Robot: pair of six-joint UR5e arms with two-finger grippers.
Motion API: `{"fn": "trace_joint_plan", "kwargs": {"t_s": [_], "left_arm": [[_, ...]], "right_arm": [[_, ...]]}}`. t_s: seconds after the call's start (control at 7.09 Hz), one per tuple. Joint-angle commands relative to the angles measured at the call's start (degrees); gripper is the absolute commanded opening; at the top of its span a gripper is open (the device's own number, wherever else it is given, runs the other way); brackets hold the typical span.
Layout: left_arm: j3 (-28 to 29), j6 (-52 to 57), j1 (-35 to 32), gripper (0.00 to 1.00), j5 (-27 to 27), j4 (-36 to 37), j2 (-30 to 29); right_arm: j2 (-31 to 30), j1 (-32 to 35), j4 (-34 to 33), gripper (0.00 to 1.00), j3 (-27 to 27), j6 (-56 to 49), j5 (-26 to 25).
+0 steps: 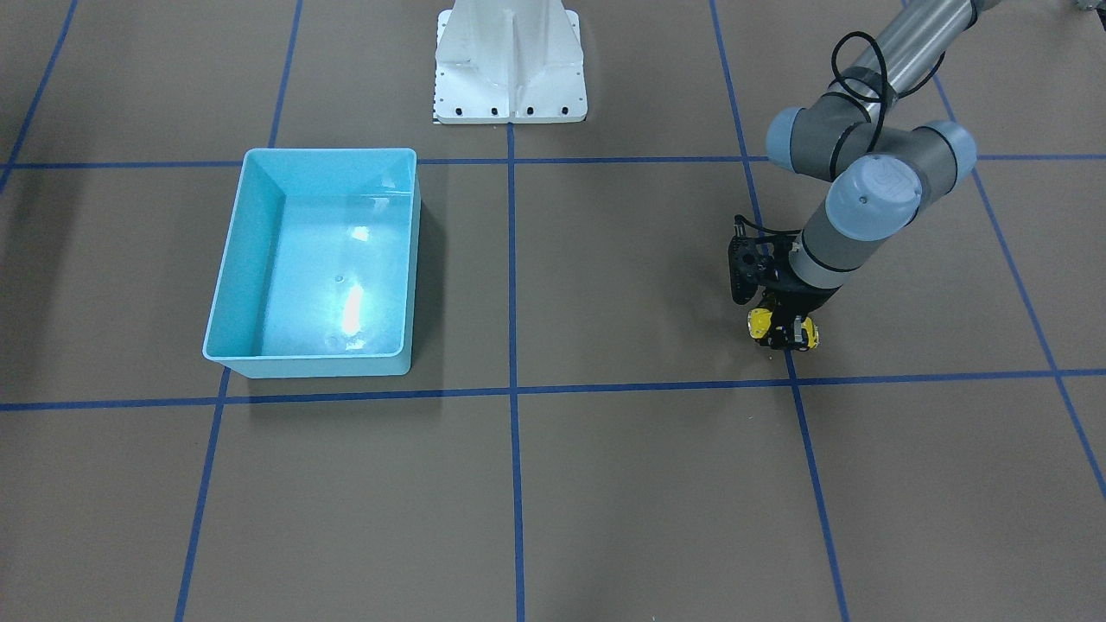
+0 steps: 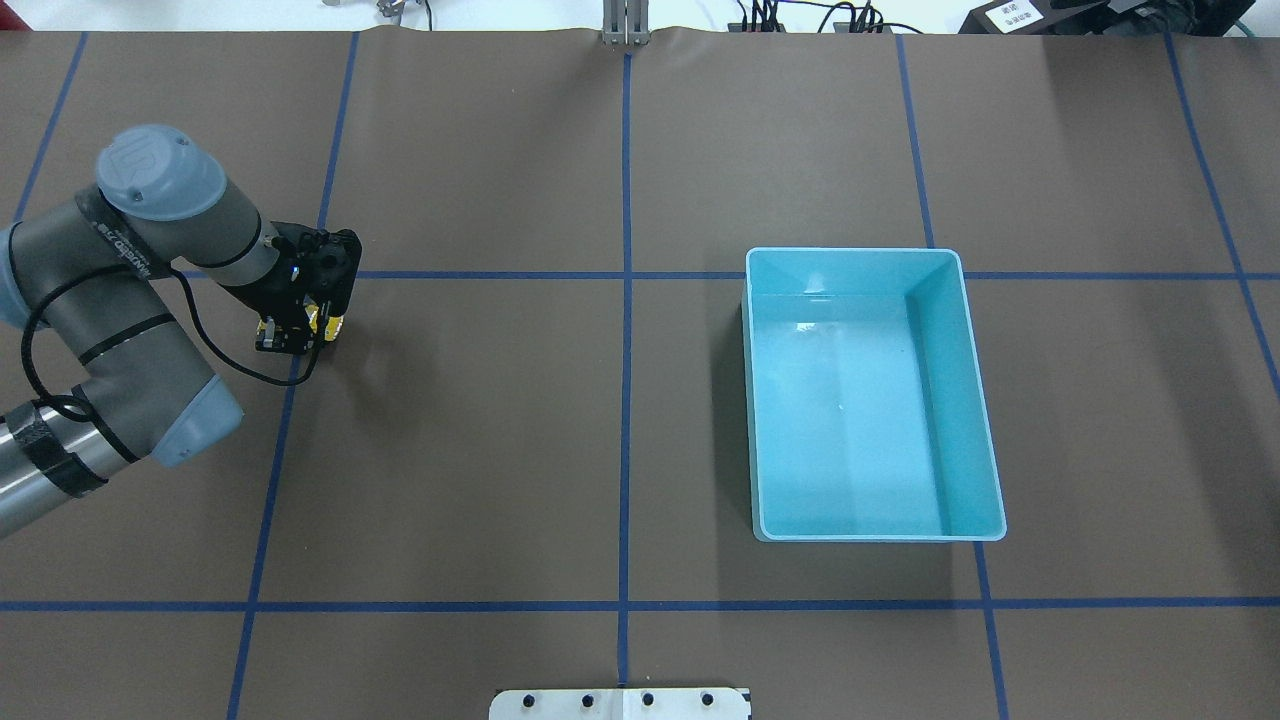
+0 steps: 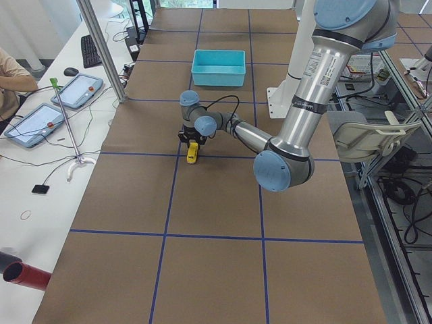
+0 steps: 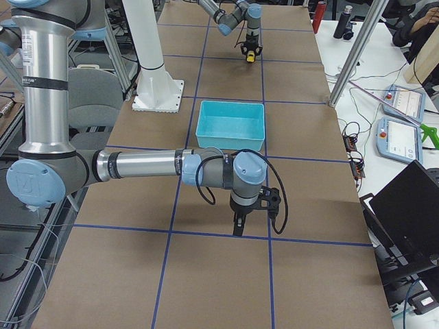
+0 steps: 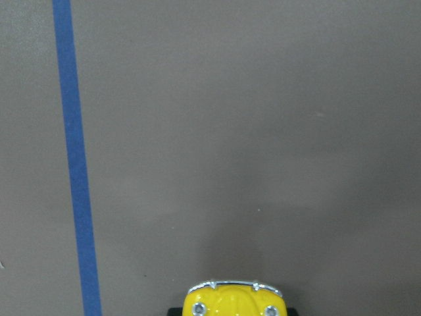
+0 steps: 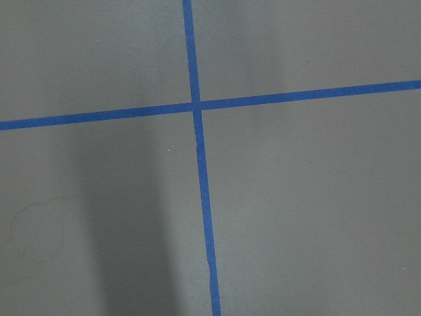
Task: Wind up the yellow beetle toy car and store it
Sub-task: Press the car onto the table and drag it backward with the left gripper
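The yellow beetle toy car (image 1: 760, 323) is at table level on the robot's left side, far from the light-blue bin (image 1: 232, 259). My left gripper (image 1: 783, 335) comes straight down on the car, its fingers closed across the car's middle, with yellow showing on both sides. The car also shows in the overhead view (image 2: 327, 323), in the left wrist view (image 5: 231, 302), and in the exterior left view (image 3: 193, 154). My right gripper (image 4: 237, 229) points down well above the table, only in the exterior right view; I cannot tell whether it is open or shut.
The light-blue bin (image 2: 850, 253) is empty and sits on the robot's right half. Blue tape lines (image 2: 626, 300) grid the brown table. The white robot base (image 1: 510, 60) stands at the table's edge. The right wrist view shows only a tape crossing (image 6: 196, 105).
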Motion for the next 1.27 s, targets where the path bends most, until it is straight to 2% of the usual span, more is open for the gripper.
{"fn": "trace_joint_plan", "kwargs": {"t_s": [0.0,1.13], "left_arm": [[-0.1,0.0,0.0,0.00,0.0,-1.8,1.6],[-0.7,0.4,-1.7,0.00,-0.4,-6.8,6.4]], "right_arm": [[-0.1,0.0,0.0,1.00,0.0,0.0,0.0],[-0.1,0.0,0.0,1.00,-0.1,0.0,0.0]]}}
